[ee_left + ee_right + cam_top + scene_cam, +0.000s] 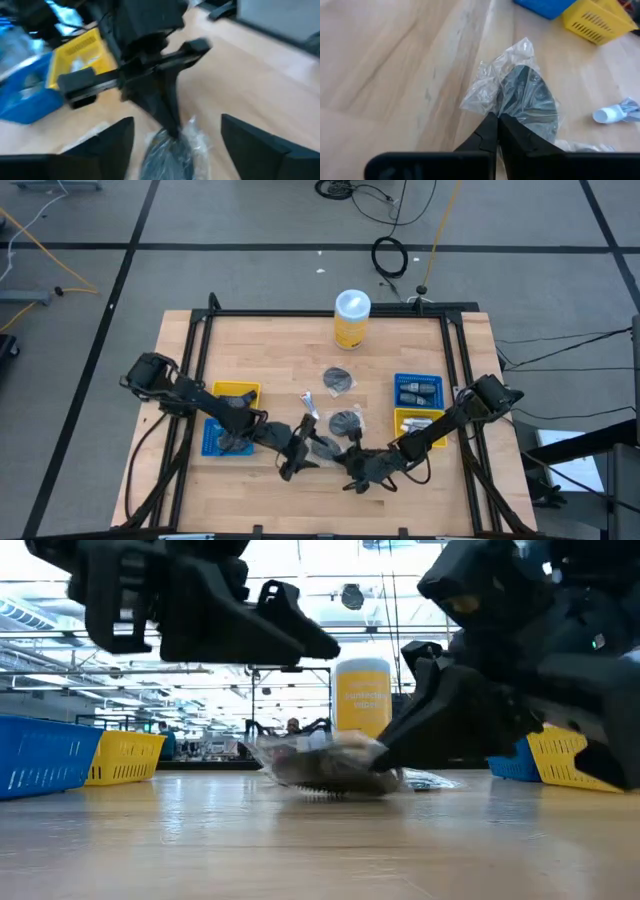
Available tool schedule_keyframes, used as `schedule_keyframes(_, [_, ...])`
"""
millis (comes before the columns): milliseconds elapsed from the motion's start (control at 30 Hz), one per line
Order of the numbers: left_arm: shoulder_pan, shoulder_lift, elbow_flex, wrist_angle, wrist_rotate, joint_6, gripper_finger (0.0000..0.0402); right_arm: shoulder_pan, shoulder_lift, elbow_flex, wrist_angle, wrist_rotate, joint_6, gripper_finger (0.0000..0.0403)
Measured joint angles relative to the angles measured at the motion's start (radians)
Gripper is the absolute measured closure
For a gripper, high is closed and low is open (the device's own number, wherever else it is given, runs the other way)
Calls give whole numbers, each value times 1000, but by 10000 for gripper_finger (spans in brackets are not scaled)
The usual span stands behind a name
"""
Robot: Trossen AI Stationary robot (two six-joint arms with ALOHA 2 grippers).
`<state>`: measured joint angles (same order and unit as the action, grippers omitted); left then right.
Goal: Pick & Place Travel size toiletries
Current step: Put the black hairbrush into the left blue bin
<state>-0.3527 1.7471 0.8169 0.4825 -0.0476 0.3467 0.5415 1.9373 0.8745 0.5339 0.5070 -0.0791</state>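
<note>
We see the wooden surface [290, 345] first, framed by black rails, with both dark arms reaching in toward its near middle. The left arm [200, 400] comes in from the left edge, the right arm [450, 418] from the right, and their tips meet close together near the front.

Next in size come the trays. On the left side a yellow tray [238, 392] sits just behind a blue tray [212, 440], partly covered by the left arm. On the right side a blue tray [418, 389] sits just behind a yellow tray [418, 423]. A tall yellow canister [351, 318] with a white lid stands upright near the far edge.

The left end effector [175, 142] has its fingers spread wide, one on each side of a dark disc in clear wrap [527, 100] without touching it. The right end effector [496, 131] has its fingers pressed together, pinching the crinkled plastic wrap at the edge of that disc. In the low view the wrapped disc [325, 768] is held just off the surface, with the right arm's tip at its side.

Two more dark discs lie in the middle of the surface: one [337, 380] further back, one [345, 421] nearer the arms. A small whitish tube [309, 402] lies just beside them on the left, also visible in the right wrist view [615, 113].
</note>
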Motion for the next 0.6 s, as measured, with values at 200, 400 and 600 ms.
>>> schedule_keyframes(200, [-79,16,0,-42,-196,21,73,17,0,0,116,70,14,401])
schedule_keyframes(400, [-107,16,0,-43,-223,-5,96,16,0,0,169,72,9,402])
schedule_keyframes(600, [-106,16,0,-70,-224,-15,137,16,-6,0,229,72,7,402])
